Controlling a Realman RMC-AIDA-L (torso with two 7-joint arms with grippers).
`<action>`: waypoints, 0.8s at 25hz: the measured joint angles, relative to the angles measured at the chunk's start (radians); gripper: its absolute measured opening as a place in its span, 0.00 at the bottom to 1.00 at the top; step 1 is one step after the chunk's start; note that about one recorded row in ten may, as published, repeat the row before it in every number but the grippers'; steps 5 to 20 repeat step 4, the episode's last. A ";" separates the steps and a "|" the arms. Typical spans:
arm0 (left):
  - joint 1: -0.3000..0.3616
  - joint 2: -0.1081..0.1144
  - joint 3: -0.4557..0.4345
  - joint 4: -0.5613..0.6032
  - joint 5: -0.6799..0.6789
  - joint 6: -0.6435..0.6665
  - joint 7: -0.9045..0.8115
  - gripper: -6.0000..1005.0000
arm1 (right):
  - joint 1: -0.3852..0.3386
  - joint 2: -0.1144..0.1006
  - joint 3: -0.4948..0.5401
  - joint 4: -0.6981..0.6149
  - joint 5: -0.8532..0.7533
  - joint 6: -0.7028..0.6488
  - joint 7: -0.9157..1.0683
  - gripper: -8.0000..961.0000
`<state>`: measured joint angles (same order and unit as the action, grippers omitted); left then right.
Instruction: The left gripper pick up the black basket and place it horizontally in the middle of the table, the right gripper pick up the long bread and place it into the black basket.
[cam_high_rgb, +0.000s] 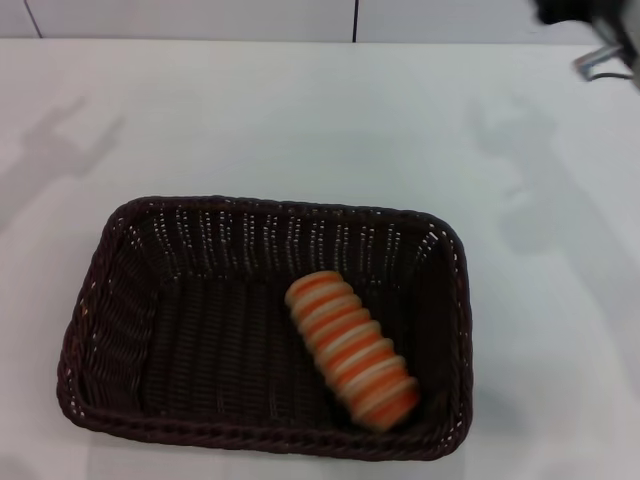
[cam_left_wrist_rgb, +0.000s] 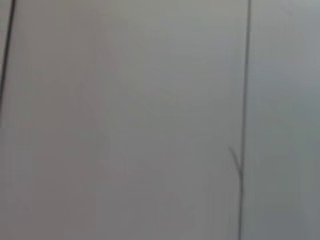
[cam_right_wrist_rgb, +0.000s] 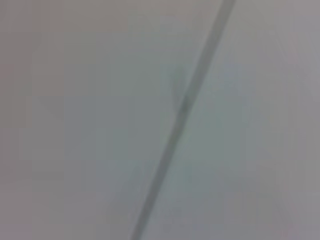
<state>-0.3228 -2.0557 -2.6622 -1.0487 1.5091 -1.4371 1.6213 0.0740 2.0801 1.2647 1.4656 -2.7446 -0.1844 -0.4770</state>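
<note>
At far right, right gripper (cam_high_rgb: 600, 40) raised.

text: none readable | labels: none | brands: none | numbers: none | signs: none

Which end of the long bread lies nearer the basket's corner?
The long bread's front right end, almost touching the black basket's front right corner; the other end points toward the middle.
</note>
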 joint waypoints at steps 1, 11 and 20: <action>0.000 0.000 0.000 0.000 0.000 0.000 0.000 0.66 | 0.000 0.000 0.000 0.000 0.000 0.000 0.000 0.48; -0.006 -0.002 -0.016 0.073 -0.010 0.032 0.047 0.66 | 0.017 0.004 -0.032 -0.221 0.020 -0.370 0.004 0.48; -0.006 -0.002 -0.016 0.073 -0.010 0.032 0.047 0.66 | 0.017 0.004 -0.032 -0.221 0.020 -0.370 0.004 0.48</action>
